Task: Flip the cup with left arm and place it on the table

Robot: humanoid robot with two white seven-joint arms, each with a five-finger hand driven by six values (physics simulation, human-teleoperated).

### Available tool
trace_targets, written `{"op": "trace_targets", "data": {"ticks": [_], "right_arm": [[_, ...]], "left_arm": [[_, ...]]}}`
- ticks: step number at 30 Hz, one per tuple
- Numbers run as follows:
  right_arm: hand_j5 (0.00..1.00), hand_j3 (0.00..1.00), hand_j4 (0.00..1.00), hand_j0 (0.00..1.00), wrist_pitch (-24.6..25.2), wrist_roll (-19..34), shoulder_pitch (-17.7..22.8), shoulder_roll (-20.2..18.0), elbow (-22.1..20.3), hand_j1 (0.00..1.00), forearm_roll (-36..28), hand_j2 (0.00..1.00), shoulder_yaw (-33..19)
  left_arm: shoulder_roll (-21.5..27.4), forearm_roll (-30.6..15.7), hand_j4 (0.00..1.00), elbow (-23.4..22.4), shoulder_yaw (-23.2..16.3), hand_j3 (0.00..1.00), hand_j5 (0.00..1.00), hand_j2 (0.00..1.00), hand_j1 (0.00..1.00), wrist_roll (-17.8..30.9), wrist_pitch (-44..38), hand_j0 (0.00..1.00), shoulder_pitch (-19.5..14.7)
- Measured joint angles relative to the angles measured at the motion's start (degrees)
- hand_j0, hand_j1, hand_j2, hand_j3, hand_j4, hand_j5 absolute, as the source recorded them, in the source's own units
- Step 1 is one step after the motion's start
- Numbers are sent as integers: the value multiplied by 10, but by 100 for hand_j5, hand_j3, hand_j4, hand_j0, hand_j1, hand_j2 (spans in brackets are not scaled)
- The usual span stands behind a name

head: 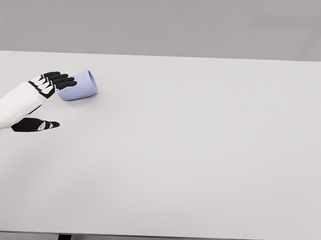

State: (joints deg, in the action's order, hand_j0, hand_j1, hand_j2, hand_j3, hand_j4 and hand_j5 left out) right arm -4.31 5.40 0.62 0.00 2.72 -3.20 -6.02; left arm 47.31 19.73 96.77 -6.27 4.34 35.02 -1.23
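1. Lying on its side on the white table (191,152), the lavender-blue cup (79,86) sits in the far left part of the surface, well back from the near edge.
2. Cup axis runs roughly left to right and slightly away from the camera; which end is the open mouth cannot be told.
3. Left hand (44,97) enters from the lower left on a white forearm.
4. Its black fingers (60,80) are extended and reach the cup's left end, apparently touching it.
5. The thumb (36,125) is spread wide below, apart from the cup and pointing right over the table.
6. Hand posture: wide, not closed around the cup.
7. Two dark table legs (64,238) show at the bottom edge.
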Motion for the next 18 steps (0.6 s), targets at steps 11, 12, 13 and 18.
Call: {"op": "trace_targets", "data": {"ticks": [11,12,13,18], "right_arm": [[100,100,100,100,1,1,0,0,3,100,0,100,1],[100,100,100,100,1,1,0,0,3,100,0,100,1],[100,100,100,100,1,1,0,0,3,100,0,100,1],[100,100,100,100,1,1,0,0,3,100,0,100,0]], "left_arm": [[1,0,100,0,6,100,100,100,100,0,0,100,-4],[1,0,100,-1,9,100,100,100,100,0,0,100,-5],[0,0,100,-2,11,100,100,100,100,0,0,100,-8],[0,-22,99,-9,32,99,99,99,99,39,0,99,-7]]}}
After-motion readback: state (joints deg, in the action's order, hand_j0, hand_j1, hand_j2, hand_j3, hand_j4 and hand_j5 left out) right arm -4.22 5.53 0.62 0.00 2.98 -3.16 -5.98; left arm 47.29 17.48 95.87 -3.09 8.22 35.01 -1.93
